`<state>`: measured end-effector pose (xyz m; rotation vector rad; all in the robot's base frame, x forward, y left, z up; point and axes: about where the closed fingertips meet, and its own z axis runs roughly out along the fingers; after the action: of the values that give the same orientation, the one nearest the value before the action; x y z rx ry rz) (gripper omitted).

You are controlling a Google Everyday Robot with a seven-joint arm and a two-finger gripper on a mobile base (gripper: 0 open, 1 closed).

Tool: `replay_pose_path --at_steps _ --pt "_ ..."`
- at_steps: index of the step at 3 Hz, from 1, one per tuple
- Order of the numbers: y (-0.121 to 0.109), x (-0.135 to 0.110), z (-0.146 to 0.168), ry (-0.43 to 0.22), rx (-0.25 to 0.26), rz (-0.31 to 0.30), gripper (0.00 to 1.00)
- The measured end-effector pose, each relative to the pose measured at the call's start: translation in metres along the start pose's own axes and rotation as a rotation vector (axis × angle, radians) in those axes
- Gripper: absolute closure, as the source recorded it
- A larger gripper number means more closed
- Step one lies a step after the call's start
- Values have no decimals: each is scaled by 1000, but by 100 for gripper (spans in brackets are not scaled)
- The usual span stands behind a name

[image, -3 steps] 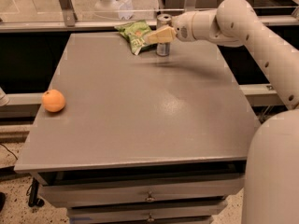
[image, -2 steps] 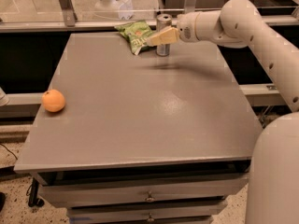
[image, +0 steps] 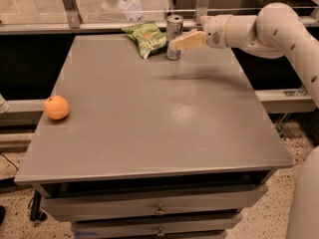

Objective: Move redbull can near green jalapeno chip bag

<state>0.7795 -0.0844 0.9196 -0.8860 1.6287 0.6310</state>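
Observation:
The redbull can stands upright on the grey table near its far edge, silver with a pull-tab top. The green jalapeno chip bag lies crinkled just left of the can, almost touching it. My gripper reaches in from the right at the can's lower half. Its near beige finger crosses in front of the can; the far finger is hidden behind it. The gripper is open and the can rests on the table by itself.
An orange sits near the table's left edge. A glass partition with a metal rail runs behind the far edge. Drawers are under the table front. My white arm spans the right side.
The gripper and wrist have drawn back to the right, uncovering the can's top. The can has stayed standing beside the bag.

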Motion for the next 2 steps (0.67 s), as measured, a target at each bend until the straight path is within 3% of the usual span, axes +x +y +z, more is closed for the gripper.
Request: replay_pose_path --at_steps 1,2 --pt "0 3 -41 -65 -14 2 0" --pt "-5 7 -102 -136 -48 -21 0"
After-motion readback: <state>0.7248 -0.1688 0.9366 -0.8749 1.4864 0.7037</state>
